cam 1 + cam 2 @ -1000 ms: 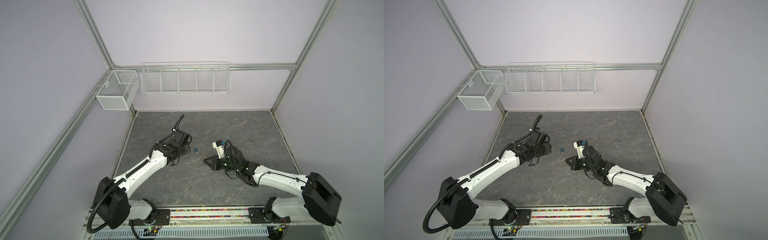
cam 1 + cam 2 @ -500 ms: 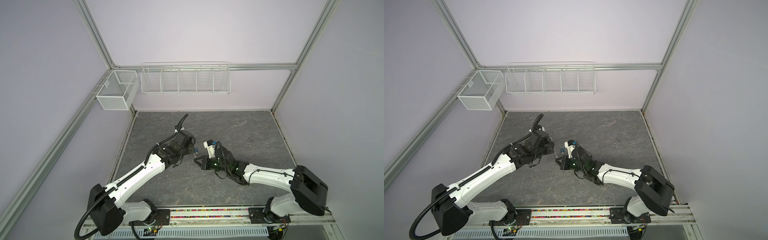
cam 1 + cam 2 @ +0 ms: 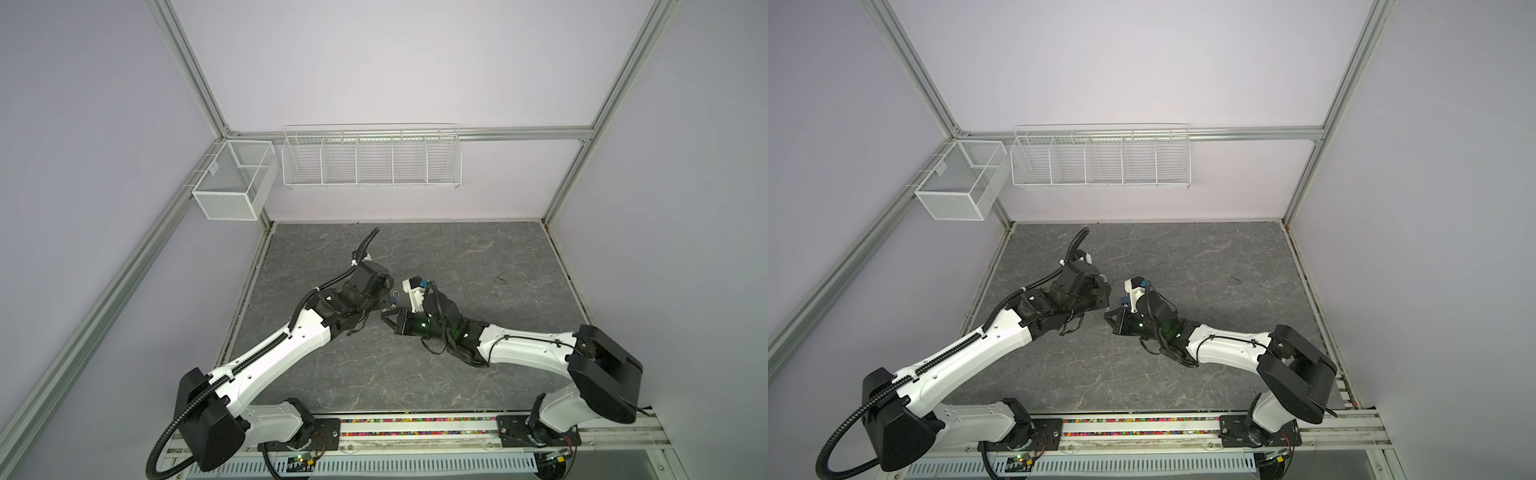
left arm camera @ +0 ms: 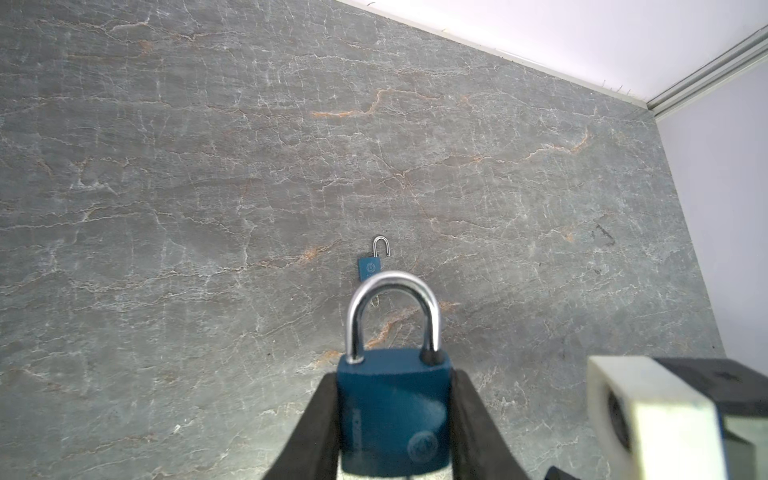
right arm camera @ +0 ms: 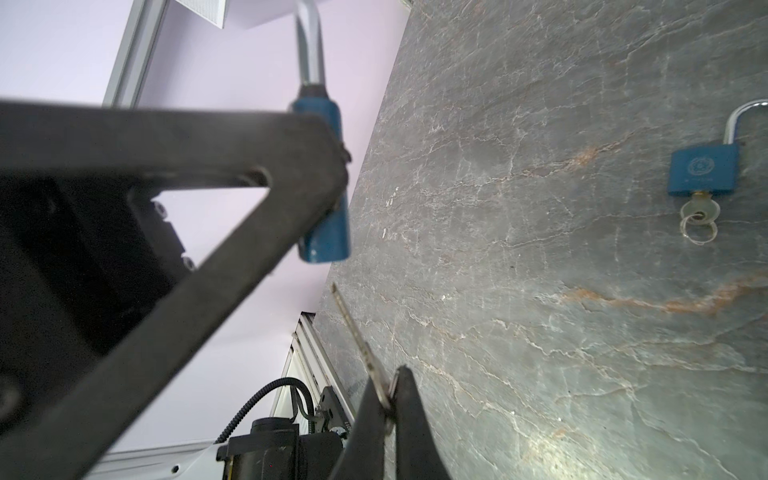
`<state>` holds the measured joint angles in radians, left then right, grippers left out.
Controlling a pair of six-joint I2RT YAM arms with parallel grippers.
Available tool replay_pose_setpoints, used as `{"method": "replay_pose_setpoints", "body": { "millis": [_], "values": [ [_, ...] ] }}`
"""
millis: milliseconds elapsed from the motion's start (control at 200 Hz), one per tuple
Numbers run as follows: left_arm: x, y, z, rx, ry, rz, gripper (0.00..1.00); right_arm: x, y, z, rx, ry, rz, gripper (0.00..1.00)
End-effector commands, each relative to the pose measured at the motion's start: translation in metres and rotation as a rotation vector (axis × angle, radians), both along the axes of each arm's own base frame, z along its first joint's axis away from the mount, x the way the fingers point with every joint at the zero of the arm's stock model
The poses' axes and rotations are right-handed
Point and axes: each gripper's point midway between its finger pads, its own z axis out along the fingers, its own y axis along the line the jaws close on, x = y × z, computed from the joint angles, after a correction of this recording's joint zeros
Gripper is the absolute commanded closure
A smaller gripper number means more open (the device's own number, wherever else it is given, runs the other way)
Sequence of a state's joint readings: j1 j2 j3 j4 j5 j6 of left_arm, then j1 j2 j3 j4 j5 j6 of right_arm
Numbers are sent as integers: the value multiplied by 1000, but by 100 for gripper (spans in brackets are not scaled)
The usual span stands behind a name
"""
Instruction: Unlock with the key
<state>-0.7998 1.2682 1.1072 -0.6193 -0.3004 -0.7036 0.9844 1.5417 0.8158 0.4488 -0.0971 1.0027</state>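
Change since the earlier frame: both arms have drawn in over the middle of the table (image 3: 457, 374), and the wide gap between the two grippers is now nearly gone.
Left gripper (image 4: 394, 377): jaws part closed, clamped on the flat sides of the held padlock (image 4: 394, 399), which is off the table.
Right gripper (image 5: 390, 384): pinched fully shut on the bow of the key (image 5: 358, 336), with the blade pointing forward.
Location of task item: the held padlock hangs in the air between the grippers, its underside just beyond the key tip and not touching it.
Appearance: dark blue body, bright steel shackle seated in both holes, so we judge it locked. We cannot see the keyway.
Other item: a second padlock (image 5: 704, 166) lies flat on the table nearby with its shackle sprung open and a second key (image 5: 700, 212) in it.
Step in hand: we judge it to be bringing the key to the keyway.
Recommended practice: square the blade with the padlock's long axis before advancing. Go in slowly and straight, keep the left grip firm, and turn only once the key is fully seated.
Risk: the blade sits at an angle in the pinch, so an off-centre push could twist it.
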Motion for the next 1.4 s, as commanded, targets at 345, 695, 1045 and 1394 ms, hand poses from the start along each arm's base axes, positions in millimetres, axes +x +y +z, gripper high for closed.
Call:
{"method": "replay_pose_setpoints", "body": {
  "millis": [345, 695, 1045, 1394],
  "values": [
    [3, 3, 18, -11, -56, 42, 100, 9, 11, 16, 93, 79, -52, 94],
    [4, 2, 14, -7, -40, 59, 100, 10, 21, 19, 158, 145, -44, 94],
    [2, 5, 6, 19, -26, 71, 100, 21, 18, 26, 175, 141, -82, 94],
    [-3, 18, -5, 91, -10, 81, 100, 23, 11, 49, 233, 127, -68, 94]
  ]
}}
